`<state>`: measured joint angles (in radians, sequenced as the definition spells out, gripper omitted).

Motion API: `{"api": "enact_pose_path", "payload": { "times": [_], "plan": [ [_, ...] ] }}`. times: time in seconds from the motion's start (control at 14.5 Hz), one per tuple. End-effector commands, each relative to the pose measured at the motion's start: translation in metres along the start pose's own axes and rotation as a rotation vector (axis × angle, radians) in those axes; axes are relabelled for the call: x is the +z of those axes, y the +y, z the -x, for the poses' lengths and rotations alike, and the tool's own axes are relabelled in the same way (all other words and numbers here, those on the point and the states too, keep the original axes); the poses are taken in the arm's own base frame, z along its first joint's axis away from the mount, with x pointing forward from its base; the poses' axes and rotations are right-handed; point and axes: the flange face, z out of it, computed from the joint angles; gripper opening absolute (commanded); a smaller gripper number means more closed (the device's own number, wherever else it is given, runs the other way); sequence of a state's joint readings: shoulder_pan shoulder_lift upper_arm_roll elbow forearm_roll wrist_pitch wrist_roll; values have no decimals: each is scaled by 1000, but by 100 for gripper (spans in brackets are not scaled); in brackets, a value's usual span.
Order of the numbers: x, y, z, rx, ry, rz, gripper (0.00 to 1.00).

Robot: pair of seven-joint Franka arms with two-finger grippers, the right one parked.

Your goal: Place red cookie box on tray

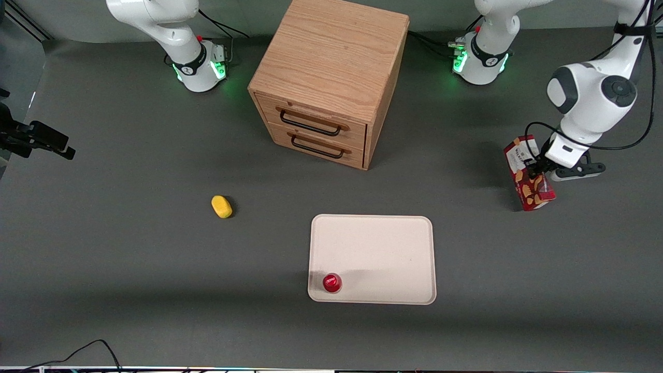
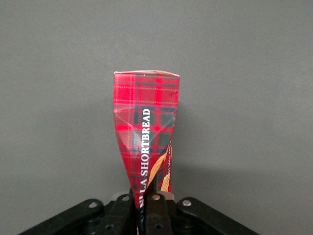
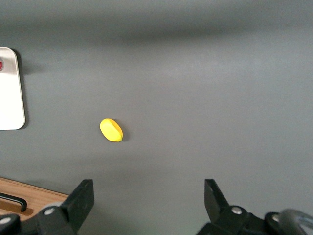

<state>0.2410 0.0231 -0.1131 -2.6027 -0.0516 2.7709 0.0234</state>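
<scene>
Nearest the front camera lay the tray (image 1: 393, 248), close to the front edge of the surface (image 1: 129, 290), flat and mostly bare, with a small round red object (image 1: 331, 283) sitting just inside one of its front corners. That left most of the tray free, which looked like enough room for a long carton laid flat.

Farther from the camera, a yellow lump (image 1: 221, 206) rested alone on the surface toward the parked arm's end, well apart from the tray.

Farther again, toward the working arm's end of the surface, the gripper (image 1: 536, 168) had its fingers (image 2: 155, 208) clenched on the red cookie box (image 1: 528, 173), pinching it around the middle so hard that the carton's wall creased. The box hung tilted, label end uppermost; a shadow beneath suggested it was clear of the surface, though its lower end may still have touched. It was well apart from the tray, so the carry remained to be done.

Farthest stood a wooden drawer cabinet (image 1: 331, 67), both drawers closed.
</scene>
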Motion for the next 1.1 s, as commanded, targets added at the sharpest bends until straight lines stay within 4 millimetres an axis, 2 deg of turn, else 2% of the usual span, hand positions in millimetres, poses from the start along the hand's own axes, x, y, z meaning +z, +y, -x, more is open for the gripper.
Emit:
{"api": "enact_pose_path", "payload": {
  "times": [0.0, 0.14, 0.21, 0.28, 0.34, 0.41, 0.55, 0.69, 0.83, 1.03],
  "plan": [
    [23, -5, 2, -10, 9, 6, 0],
    [32, -14, 4, -32, 0, 3, 0],
    [37, -15, 4, -34, 0, 3, 4],
    [40, -16, 5, -36, -4, 3, 21],
    [41, -15, 4, -38, -4, 4, 57],
    [40, -15, 3, -39, -4, 4, 100],
    [35, -14, -2, -37, -3, 4, 100],
    [19, -13, -15, -33, -30, 7, 100],
    [-13, -11, -36, -21, -105, 15, 100],
    [-80, 0, -77, 11, -213, 22, 100]
  ]
}}
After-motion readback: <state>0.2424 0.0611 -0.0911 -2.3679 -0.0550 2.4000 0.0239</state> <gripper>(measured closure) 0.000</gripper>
